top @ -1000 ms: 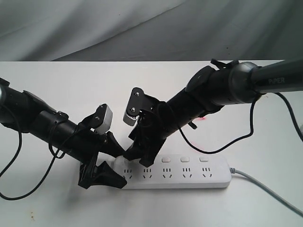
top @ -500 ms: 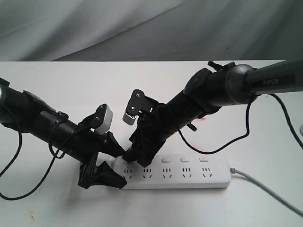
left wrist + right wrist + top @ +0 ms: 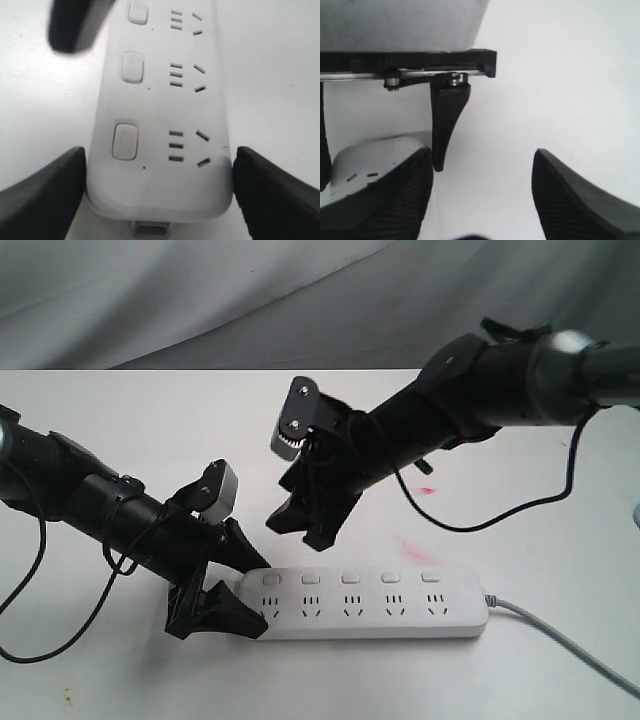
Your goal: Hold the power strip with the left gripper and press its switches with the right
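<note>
1. Left gripper [image 3: 250, 590]: the black jaws straddle the left short end of the power strip [image 3: 400, 615], one on each long side. In the left wrist view both jaws meet the white edges. Read as a wide clamp on the strip, with nothing else in the grip.
2. Power strip: lies flat on the white table [image 3: 150, 410], lengthwise across the exterior view, sockets facing up. Only its left end is held.
3. Right gripper [image 3: 300, 530]: hangs in the air above and behind the strip's left portion, well clear of it. Its jaws are spread wide and empty, and the right wrist view shows bare table between them.
4. Switches [image 3: 350, 578]: five white buttons in a row along the far edge, all uncovered. Whether any is pressed in, I cannot tell.
5. Grey cord [image 3: 560, 635]: leaves the right end and trails off toward the near right.
6. Risks, by judgement:
   - With the jaws this wide, one jaw tip may land between two buttons or on a socket face, so no press registers.
   - A press toward the right end, away from the clamp, could swing the strip about the held end, since smooth plastic gives little grip.
   - Too steep a descent could tip the far edge down and lever the strip against the left jaws.
   - The right arm's loose cable hangs near the strip and could snag.
</note>
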